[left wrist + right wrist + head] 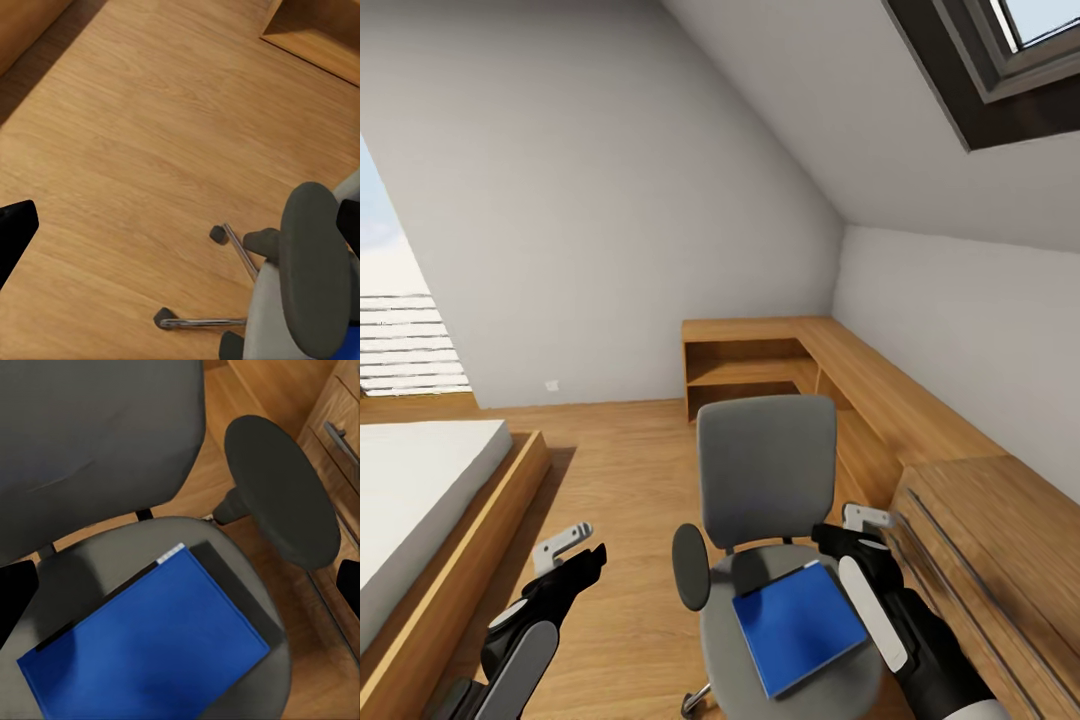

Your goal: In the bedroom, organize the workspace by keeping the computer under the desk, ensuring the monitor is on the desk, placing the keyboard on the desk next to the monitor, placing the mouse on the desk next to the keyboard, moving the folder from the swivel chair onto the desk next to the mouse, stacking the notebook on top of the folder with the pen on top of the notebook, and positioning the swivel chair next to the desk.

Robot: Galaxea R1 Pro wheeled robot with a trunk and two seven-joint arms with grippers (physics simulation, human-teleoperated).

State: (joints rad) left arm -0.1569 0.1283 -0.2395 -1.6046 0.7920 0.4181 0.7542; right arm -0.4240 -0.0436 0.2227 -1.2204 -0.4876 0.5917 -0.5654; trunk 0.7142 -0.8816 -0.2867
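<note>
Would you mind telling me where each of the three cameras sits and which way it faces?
Head view: from the robot's head, looking down over the swivel chair, the folder, left gripper and right gripper.
Left wrist view: near the left gripper, facing the floor and the chair's armrest.
Right wrist view: near the right gripper, facing the folder on the seat.
All three share the chair.

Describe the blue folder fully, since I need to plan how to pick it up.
The folder is a thin, flat, bright blue rectangle with a plain matte face and a pale strip at one corner. It lies closed and flat on the swivel chair's grey seat, turned askew, covering much of it. Nothing rests on it. The right gripper hovers beside it, not touching.
</note>
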